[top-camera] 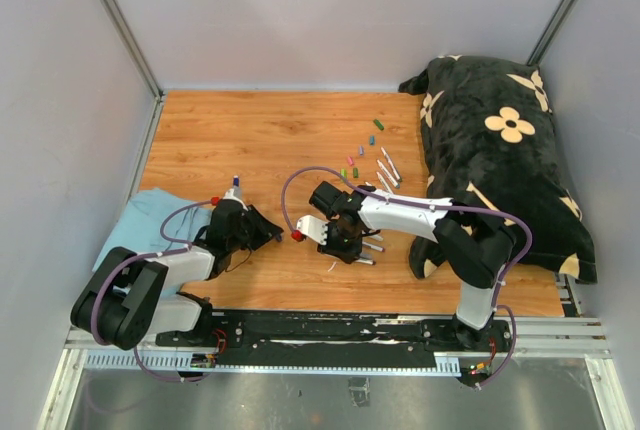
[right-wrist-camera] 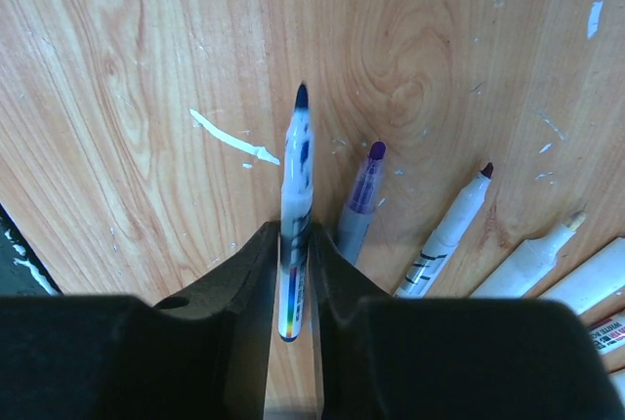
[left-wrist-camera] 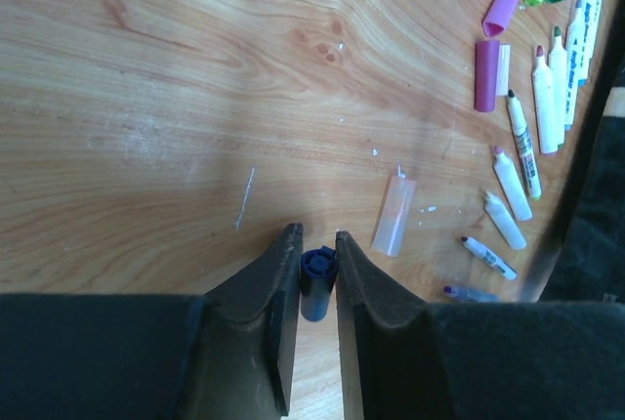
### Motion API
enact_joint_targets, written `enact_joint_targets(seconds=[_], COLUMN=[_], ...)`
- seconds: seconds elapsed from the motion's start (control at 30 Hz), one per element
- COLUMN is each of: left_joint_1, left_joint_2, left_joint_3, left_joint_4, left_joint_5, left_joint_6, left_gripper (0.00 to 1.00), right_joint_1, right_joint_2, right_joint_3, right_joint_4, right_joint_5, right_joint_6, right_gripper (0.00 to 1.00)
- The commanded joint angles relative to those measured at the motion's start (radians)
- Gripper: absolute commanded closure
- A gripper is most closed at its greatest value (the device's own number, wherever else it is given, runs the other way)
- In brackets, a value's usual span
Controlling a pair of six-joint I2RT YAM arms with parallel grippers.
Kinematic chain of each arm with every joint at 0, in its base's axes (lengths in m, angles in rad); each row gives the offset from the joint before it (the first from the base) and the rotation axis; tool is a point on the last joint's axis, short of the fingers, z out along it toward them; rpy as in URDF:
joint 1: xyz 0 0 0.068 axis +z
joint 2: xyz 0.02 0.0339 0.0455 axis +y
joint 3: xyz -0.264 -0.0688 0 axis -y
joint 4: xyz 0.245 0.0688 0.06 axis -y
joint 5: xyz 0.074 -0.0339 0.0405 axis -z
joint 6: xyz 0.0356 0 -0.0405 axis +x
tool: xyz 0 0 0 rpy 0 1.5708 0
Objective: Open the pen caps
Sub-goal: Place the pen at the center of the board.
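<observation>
1. The left arm point(top-camera: 185, 262) and the right arm point(top-camera: 400, 212) have smooth white link shells set between bulky, rounded black joint housings.
2. A purple cable point(top-camera: 185, 212) runs in loose loops along the left arm. Another purple cable point(top-camera: 300, 175) arcs over the right arm's wrist.
3. A small red knob point(top-camera: 214, 201) sits near the left wrist, and a second red knob point(top-camera: 297, 236) sits beside the white block at the right wrist.
4. The left gripper point(left-wrist-camera: 315, 239) and the right gripper point(right-wrist-camera: 293, 234) have matte black, wedge-shaped fingers that taper to thin tips.
</observation>
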State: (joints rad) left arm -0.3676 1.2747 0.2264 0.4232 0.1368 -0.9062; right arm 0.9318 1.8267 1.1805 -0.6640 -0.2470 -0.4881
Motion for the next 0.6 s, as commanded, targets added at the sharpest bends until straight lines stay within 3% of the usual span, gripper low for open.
enact_joint_targets(seconds=[0.0, 0.37, 0.4, 0.57], left_joint_1=[0.007, 0.007, 0.007, 0.007], left_joint_2=[0.003, -0.029, -0.037, -0.110], left_joint_3=[0.008, 0.002, 0.001, 0.003], left_joint_4=[0.003, -0.002, -0.005, -0.037], left_joint_5=[-0.033, -0.025, -0.025, -0.014], left_joint_6=[-0.002, -0.002, -0.002, 0.008], left_gripper=[0.75, 0.71, 0.66, 0.63], right_joint_1=[0.019, 0.019, 0.019, 0.020], right_joint_2=[0.025, 0.018, 0.016, -0.006], right_joint_3=[0.013, 0.018, 0.018, 0.021], right_joint_4=[-0.020, -0.025, -0.027, -0.030], right_joint_5=[0.026, 0.020, 0.020, 0.031], right_joint_6=[0.009, 0.003, 0.003, 0.000], right_gripper=[0.79, 0.77, 0.76, 0.74])
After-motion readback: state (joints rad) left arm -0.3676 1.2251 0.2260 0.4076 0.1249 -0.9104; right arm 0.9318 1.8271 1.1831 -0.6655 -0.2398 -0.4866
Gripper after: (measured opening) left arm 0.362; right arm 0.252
